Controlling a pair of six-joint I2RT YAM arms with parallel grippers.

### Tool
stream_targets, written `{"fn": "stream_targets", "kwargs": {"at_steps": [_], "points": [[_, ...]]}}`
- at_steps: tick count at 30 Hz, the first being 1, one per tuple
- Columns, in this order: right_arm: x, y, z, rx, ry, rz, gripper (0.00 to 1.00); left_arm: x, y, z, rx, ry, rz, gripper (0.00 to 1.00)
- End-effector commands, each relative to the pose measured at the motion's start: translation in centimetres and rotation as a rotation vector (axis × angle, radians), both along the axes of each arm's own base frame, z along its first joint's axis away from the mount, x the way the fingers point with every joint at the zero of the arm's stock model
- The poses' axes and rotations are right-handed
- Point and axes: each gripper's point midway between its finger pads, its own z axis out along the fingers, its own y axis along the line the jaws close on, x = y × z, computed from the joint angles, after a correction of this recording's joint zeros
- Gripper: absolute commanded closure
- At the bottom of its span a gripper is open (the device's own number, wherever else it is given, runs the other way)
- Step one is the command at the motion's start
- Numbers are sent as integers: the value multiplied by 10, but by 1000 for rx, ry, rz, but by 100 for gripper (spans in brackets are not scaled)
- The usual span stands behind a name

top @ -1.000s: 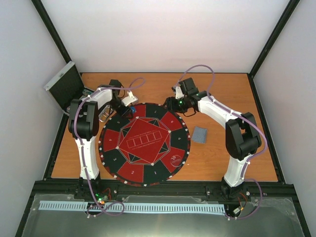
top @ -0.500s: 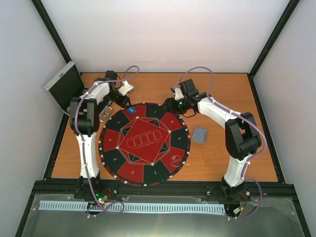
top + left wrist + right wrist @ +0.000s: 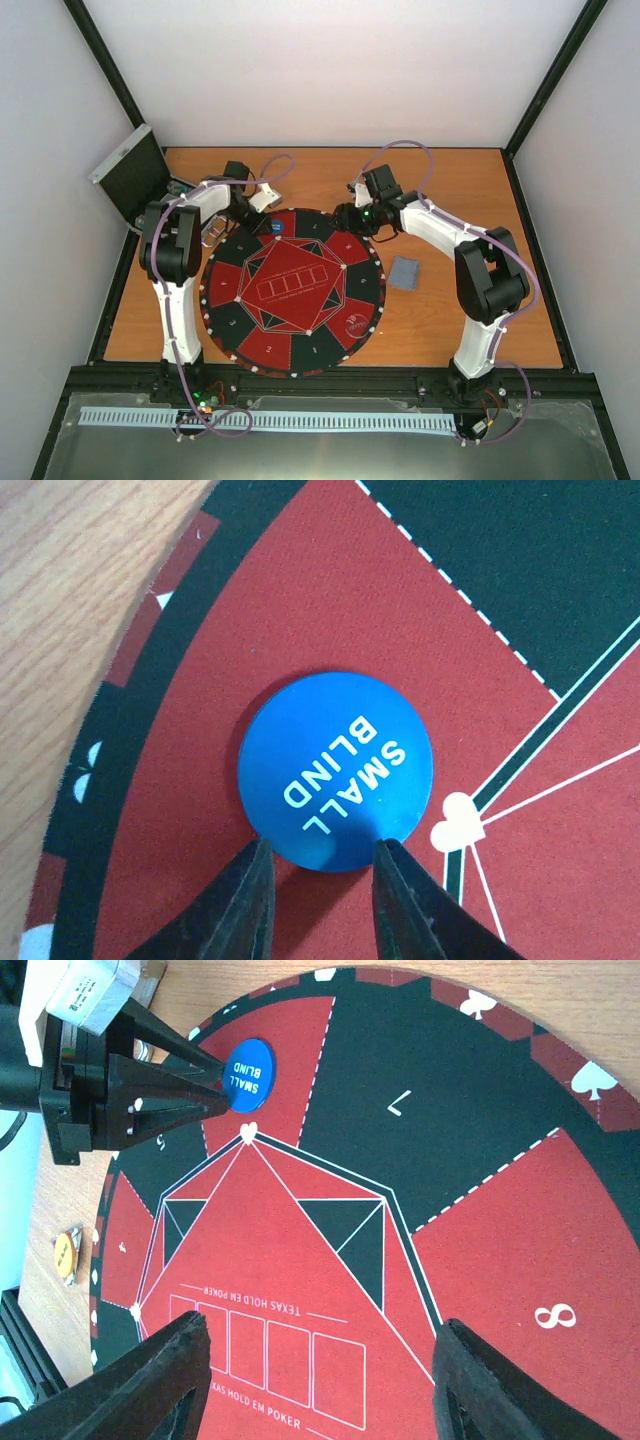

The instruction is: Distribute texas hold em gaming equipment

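Observation:
A blue round chip marked SMALL BLIND (image 3: 335, 770) lies flat on a red sector of the round mat (image 3: 420, 610), near its far-left rim; it also shows in the top view (image 3: 276, 228) and the right wrist view (image 3: 247, 1075). My left gripper (image 3: 322, 848) is low over the mat, its jaws a little apart, and both fingertips (image 3: 258, 865) touch the chip's near edge. My right gripper (image 3: 320, 1360) is wide open and empty above the mat's far side (image 3: 345, 215). A grey-blue cloth pad (image 3: 404, 272) lies on the table right of the mat.
The silver black-lined case (image 3: 130, 175) stands open at the far left corner. An orange chip (image 3: 65, 1257) lies on the wood just left of the mat, with other small pieces (image 3: 212, 232) beside it. The left gripper (image 3: 130, 1090) shows in the right wrist view.
The left gripper drew back from the blue chip half a second ago, leaving it on the mat, and has now come back to its edge. The right arm barely moved.

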Motion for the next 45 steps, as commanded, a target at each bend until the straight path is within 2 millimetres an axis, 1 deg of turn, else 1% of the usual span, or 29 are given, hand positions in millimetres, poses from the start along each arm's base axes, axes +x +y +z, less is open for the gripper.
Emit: {"fn": "stream_targets", "kwargs": {"at_steps": [1, 4, 6, 7, 8, 10, 12, 13, 14, 15, 17, 19, 21, 23, 25, 27, 30, 32, 33, 35, 37, 38, 40, 42, 45], "points": [[3, -1, 5, 16, -20, 0, 39, -5, -4, -4, -6, -7, -37, 70], [3, 0, 6, 17, -21, 1, 39, -7, -9, -2, -29, -2, -45, 70], [3, -1, 5, 12, -24, 2, 38, -5, -9, 8, -33, -11, -44, 70], [3, -2, 5, 7, -26, 2, 38, -2, -9, 19, -39, -18, -42, 68], [3, -3, 6, 1, -32, 3, 38, 0, -10, 35, -55, -24, -40, 66], [4, -6, 8, -20, -50, 4, 36, 5, -7, 75, -99, -52, -26, 62], [6, -10, 14, -44, -81, 1, 35, 4, 5, 110, -122, -80, -5, 55], [6, -13, 17, -56, -101, 2, 34, -1, 13, 122, -117, -87, 4, 52], [7, -16, 19, -73, -119, -1, 34, -7, 24, 128, -93, -86, 18, 50], [8, -19, 24, -88, -142, -3, 33, -17, 34, 129, -65, -74, 29, 48], [8, -25, 30, -121, -185, 1, 31, -47, 56, 122, 7, -30, 46, 44], [8, -32, 36, -158, -227, 3, 30, -86, 75, 111, 74, 27, 45, 39], [7, -39, 42, -191, -270, 11, 28, -125, 92, 104, 127, 84, 59, 34], [5, -45, 46, -209, -300, 17, 27, -155, 110, 107, 175, 108, 98, 27], [4, -48, 48, -213, -322, 21, 27, -180, 131, 103, 209, 161, 154, 17], [2, -49, 47, -211, -331, 29, 26, -202, 146, 96, 225, 225, 199, 12], [-1, -49, 41, -208, -333, 52, 25, -234, 164, 71, 301, 337, 237, 5], [-3, -51, 35, -220, -332, 60, 25, -250, 173, 55, 364, 380, 238, 4], [-3, -52, 32, -228, -331, 60, 24, -254, 175, 51, 375, 387, 235, 4], [-3, -56, 29, -241, -329, 57, 24, -251, 175, 50, 373, 368, 239, 3], [-4, -57, 30, -243, -333, 55, 24, -237, 179, 49, 377, 333, 271, 4], [-3, -58, 31, -241, -338, 54, 24, -229, 183, 48, 387, 318, 296, 6], [-2, -58, 33, -237, -345, 54, 24, -214, 191, 41, 412, 288, 355, 15], [-1, -60, 34, -241, -348, 49, 24, -201, 200, 34, 441, 248, 400, 21], [-1, -64, 33, -254, -349, 40, 23, -190, 209, 27, 473, 192, 423, 22]]}}
